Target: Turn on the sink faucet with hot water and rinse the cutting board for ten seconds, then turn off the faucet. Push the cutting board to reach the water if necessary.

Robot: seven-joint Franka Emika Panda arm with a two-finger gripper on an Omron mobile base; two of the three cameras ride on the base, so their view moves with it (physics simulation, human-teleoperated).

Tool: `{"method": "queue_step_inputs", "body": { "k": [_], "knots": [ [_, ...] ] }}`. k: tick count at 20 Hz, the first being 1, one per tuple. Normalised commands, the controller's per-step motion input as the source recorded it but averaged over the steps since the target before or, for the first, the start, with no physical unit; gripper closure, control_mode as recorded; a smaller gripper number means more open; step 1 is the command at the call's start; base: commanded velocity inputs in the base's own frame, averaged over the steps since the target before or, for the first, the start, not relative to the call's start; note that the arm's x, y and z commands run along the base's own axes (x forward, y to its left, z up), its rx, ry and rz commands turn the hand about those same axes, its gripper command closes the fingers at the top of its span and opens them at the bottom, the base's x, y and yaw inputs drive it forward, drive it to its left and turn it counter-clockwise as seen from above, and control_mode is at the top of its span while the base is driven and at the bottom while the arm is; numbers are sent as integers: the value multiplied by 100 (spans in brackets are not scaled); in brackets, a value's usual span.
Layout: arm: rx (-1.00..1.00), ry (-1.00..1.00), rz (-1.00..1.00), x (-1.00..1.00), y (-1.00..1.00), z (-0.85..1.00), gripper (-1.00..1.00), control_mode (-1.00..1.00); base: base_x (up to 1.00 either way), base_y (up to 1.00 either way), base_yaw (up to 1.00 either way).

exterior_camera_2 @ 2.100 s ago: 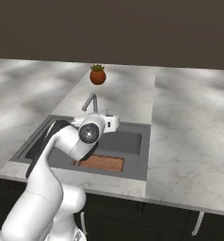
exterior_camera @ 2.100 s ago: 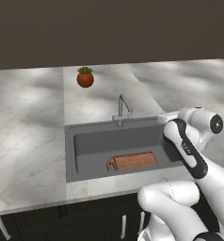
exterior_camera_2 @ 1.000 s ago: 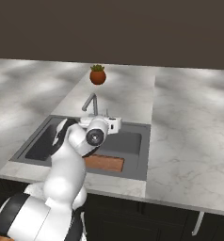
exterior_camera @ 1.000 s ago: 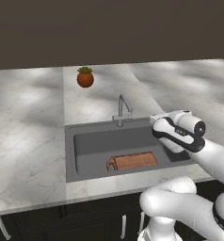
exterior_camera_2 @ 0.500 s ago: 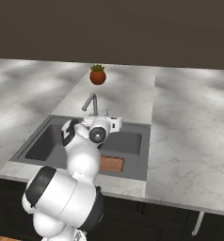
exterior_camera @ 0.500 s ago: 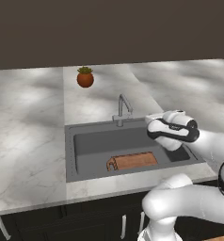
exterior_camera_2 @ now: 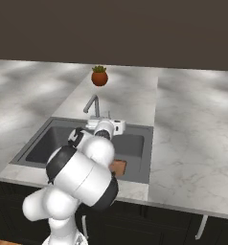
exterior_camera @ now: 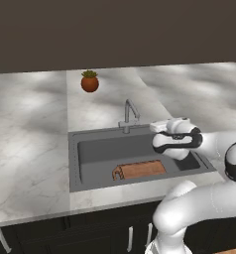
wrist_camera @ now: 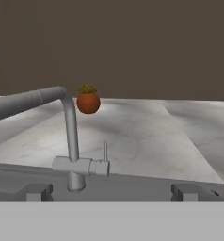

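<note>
The sink faucet (exterior_camera: 128,115) stands at the back rim of the sink (exterior_camera: 73,161); its bent spout reaches over the basin. No water runs from it. In the hand view the faucet (wrist_camera: 71,141) is close ahead, its thin lever (wrist_camera: 105,151) upright on the right of its base. The reddish-brown cutting board (exterior_camera: 140,170) lies flat on the basin floor near the front wall, loop handle to the left. My gripper (exterior_camera: 155,127) hovers over the basin's right part, level and aimed at the faucet. It is open (wrist_camera: 116,192), nothing between its fingertips (wrist_camera: 37,192).
A small round terracotta pot with a green plant (exterior_camera: 89,82) stands on the marble counter (exterior_camera: 30,129) behind the faucet. My white arm folds over the sink's front right and hides most of the board in the right base view (exterior_camera_2: 119,167).
The arm has folded lower and the hand has swung left across the basin toward the faucet, turning level. Board, faucet and pot have stayed put. The jaws have stayed wide.
</note>
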Motion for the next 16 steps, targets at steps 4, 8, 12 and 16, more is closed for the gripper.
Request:
{"method": "queue_step_inputs", "body": {
  "k": [4,8,12,16],
  "knots": [
    [0,0,0,35,0,-11,-100,-100,0,0,0],
    [0,0,0,34,0,-7,-100,-100,0,0,0],
    [0,0,0,29,0,-9,-100,-100,0,0,0],
    [0,0,0,25,0,-11,-100,-100,0,0,0]
  ]
}}
